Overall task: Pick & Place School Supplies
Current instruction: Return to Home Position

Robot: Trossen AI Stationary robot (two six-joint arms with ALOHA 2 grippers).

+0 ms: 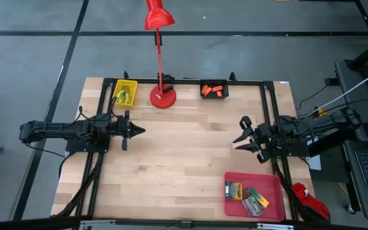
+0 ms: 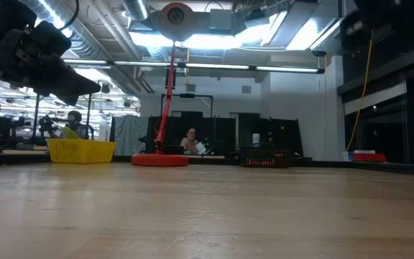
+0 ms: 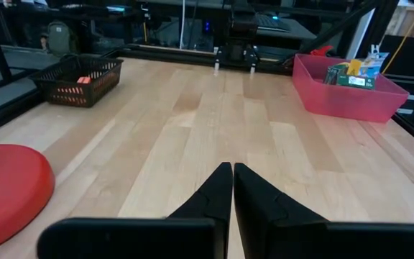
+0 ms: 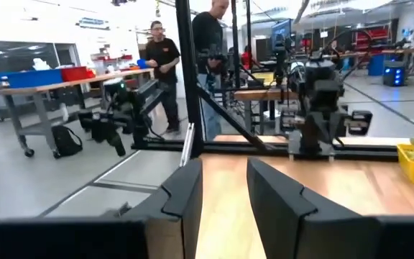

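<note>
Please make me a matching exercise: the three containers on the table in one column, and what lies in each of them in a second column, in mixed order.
Containers:
1. yellow bin
2. black bin
3. red tray

Contents:
A. flat printed packs
B. yellow-green tools
C. small orange pieces

Pairs: 1-B, 2-C, 3-A.

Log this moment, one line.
left gripper shut, table left | right gripper open, table right | packs: red tray | erasers: black bin | tools: yellow bin
</note>
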